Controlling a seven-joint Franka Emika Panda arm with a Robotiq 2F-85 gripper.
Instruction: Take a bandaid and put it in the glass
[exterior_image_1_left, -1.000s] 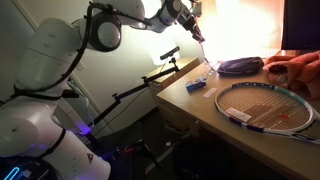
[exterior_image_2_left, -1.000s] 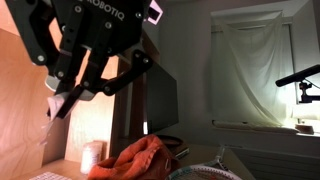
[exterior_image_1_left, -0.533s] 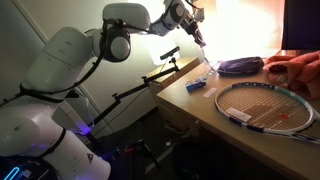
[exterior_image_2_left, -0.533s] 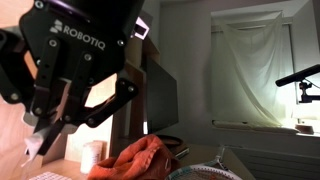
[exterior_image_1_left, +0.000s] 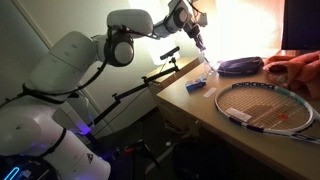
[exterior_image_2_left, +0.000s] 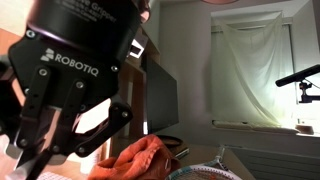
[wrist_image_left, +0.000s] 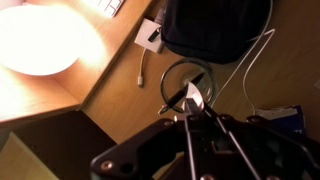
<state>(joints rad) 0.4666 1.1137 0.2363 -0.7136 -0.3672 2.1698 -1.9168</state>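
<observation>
In an exterior view my gripper (exterior_image_1_left: 198, 33) hangs above the desk's far end, shut on a pale bandaid (exterior_image_1_left: 200, 41) that dangles from its tips. The small see-through glass (exterior_image_1_left: 207, 71) stands below it, slightly to the right. From the wrist view the glass (wrist_image_left: 176, 74) is a round rim straight under the closed fingertips of my gripper (wrist_image_left: 192, 110), and the bandaid (wrist_image_left: 193, 95) sticks out over its opening. In the close exterior view the gripper (exterior_image_2_left: 22, 160) fills the left side; the bandaid is not clear there.
A tennis racket (exterior_image_1_left: 266, 106) lies on the wooden desk (exterior_image_1_left: 200, 108). Near the glass are a small blue box (exterior_image_1_left: 197, 87), a dark bag (exterior_image_1_left: 240, 66) and a white cable (wrist_image_left: 243, 66). An orange cloth (exterior_image_1_left: 296, 70) lies at the far right. A bright lamp glow (wrist_image_left: 40, 40) washes out one corner.
The arm's wrist has swung and the gripper has sunk slightly with the bandaid; in the close exterior view it has grown larger and shifted down and left. The jaws stay shut.
</observation>
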